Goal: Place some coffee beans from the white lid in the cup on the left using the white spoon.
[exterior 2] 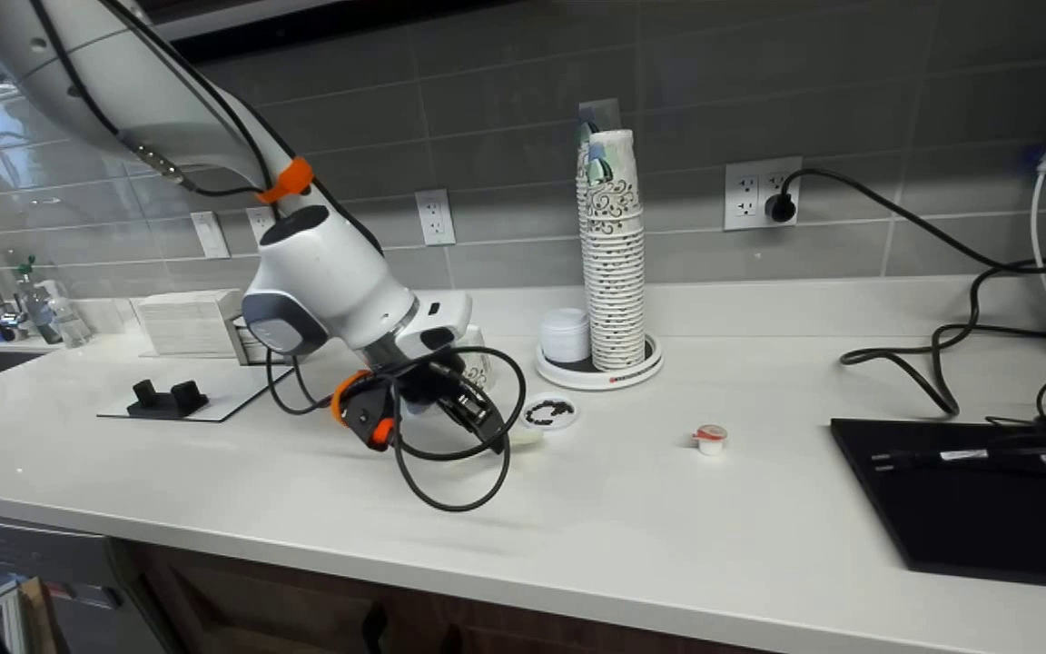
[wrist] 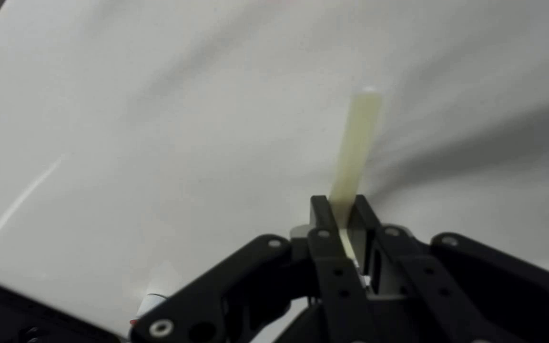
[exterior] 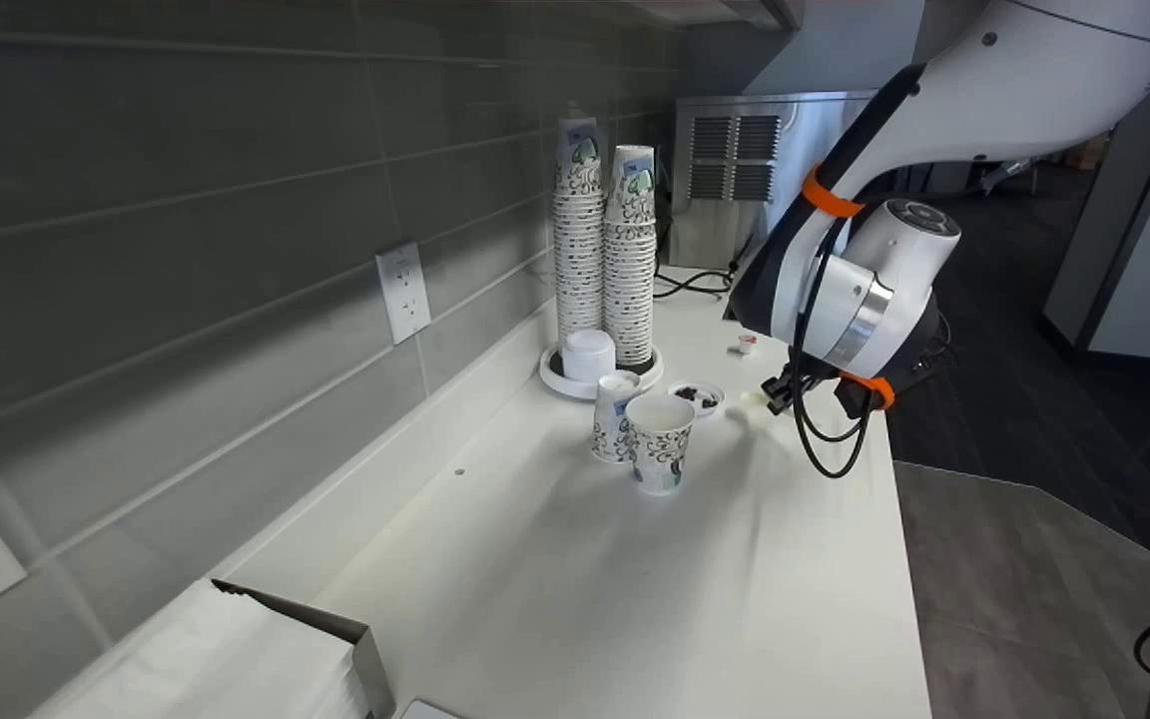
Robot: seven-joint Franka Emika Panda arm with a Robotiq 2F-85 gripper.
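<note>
My gripper [wrist: 340,202] is shut on the white spoon [wrist: 356,138], which looks like a pale yellowish strip reaching out past the fingertips in the wrist view. In an exterior view the gripper [exterior: 777,395] hangs low above the counter, right of the white lid [exterior: 719,404], with the spoon [exterior: 753,398] pointing toward it. Dark coffee beans [exterior 2: 537,416] lie in the lid. The cup [exterior: 660,454] stands upright and open, nearer that camera than the lid. Beside it is a second cup [exterior: 613,429], apparently upside down. In an exterior view my arm hides most of the cups.
Tall stacks of paper cups [exterior 2: 614,272] and a white tub-like stack [exterior 2: 565,334] stand on a round tray [exterior 2: 609,381] by the wall. A small creamer pod [exterior 2: 710,441], a black board [exterior 2: 986,518] with cables, and a napkin box [exterior: 206,659] are on the counter.
</note>
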